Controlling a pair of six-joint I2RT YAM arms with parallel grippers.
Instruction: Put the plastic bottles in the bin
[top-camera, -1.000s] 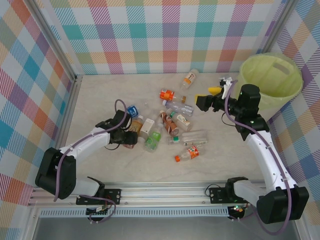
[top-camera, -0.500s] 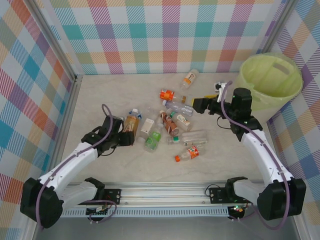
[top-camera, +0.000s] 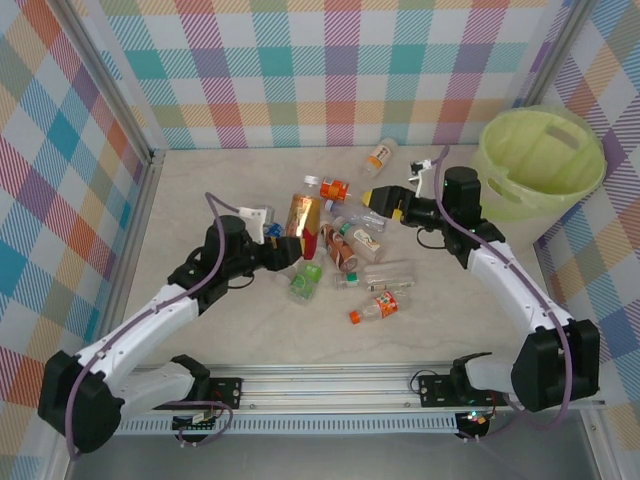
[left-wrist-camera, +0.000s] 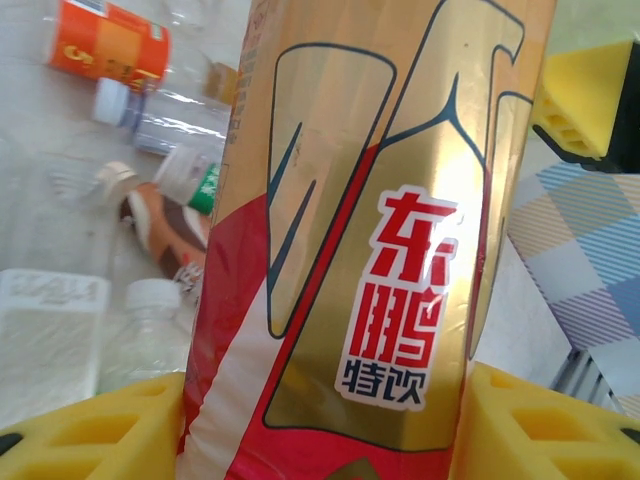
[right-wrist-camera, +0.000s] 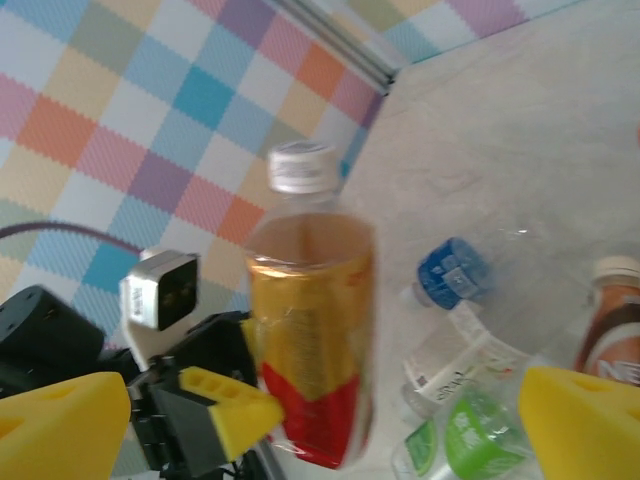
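Above the scattered bottles (top-camera: 340, 252), the left pincer (top-camera: 293, 250) clamps a gold-and-red bottle (top-camera: 303, 215) upright; the right pincer (top-camera: 383, 200) gapes apart.

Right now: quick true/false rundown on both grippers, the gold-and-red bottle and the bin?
1. The left gripper is shut on the gold-and-red bottle. True.
2. That bottle lies flat on the table. False: it is held roughly upright, white cap up.
3. The right gripper is clamped on a bottle. False: its jaws are open with nothing between them, and it faces the held bottle.
4. The bin stands at the far right of the table, beyond the right arm. True.
5. Every bottle is already in the bin. False: several lie on the table, among them an orange-labelled bottle near the middle.
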